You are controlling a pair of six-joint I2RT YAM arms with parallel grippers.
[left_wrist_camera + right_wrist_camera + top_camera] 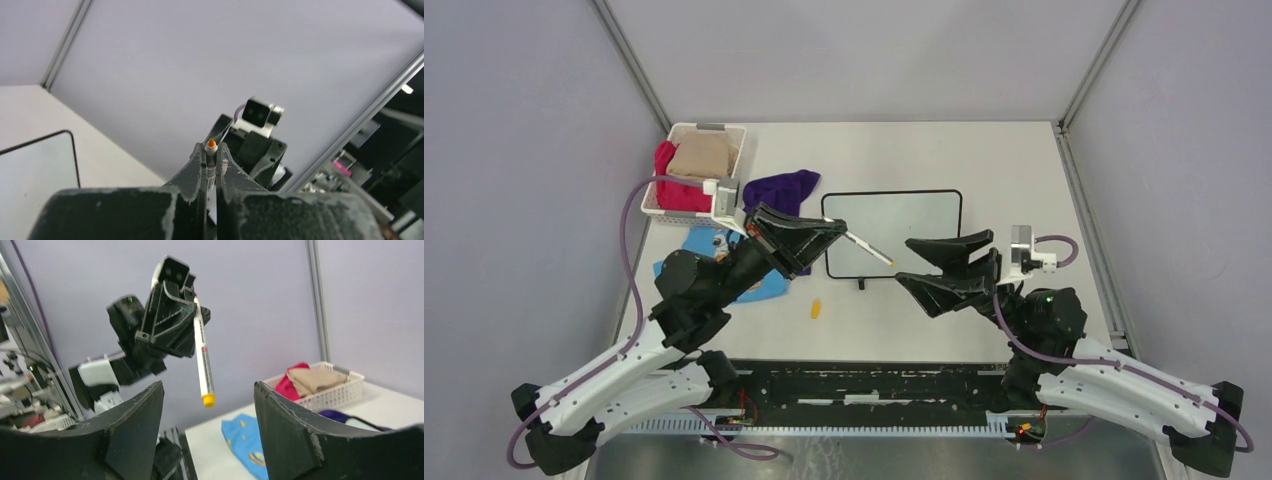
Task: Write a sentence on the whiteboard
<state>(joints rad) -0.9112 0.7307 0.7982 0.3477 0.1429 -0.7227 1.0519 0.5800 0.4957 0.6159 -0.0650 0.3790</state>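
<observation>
1. Over the near half of the whiteboard (924, 215), the left gripper (839, 230) is clamped tight on a marker (869, 248). It's pinched near the writing tip, so most of the pen sticks out toward the right arm.
2. The right gripper (906, 263) has its jaws spread wide with nothing in them. The marker's yellow-orange end sits just in front of that gap, and I can't see any contact.
3. My read is that the step in hand is handing the marker over to the right gripper. I'd close the right gripper on the pen first, before the left one lets go.
4. Then tilt the right wrist so the writing tip points down at the board, and touch lightly. With that long overhang, a hard push could pivot the pen in the fingers.
5. Start at one end and keep the letters small, since the board isn't big and the words need room.
6. The board looks light and just lies on the table (984, 160), so it'll probably skate if dragged. The free left gripper could pin an edge.
7. Looks-wise, the board has a white face, thin black frame and rounded corners, and it sits mid-table with its long side across. I can't make out any sentence on it from above — it looks blank.
8. A small yellow cap (816, 308) lies on the table just off the board's near-left corner — so I'd guess the pen is uncapped.
</observation>
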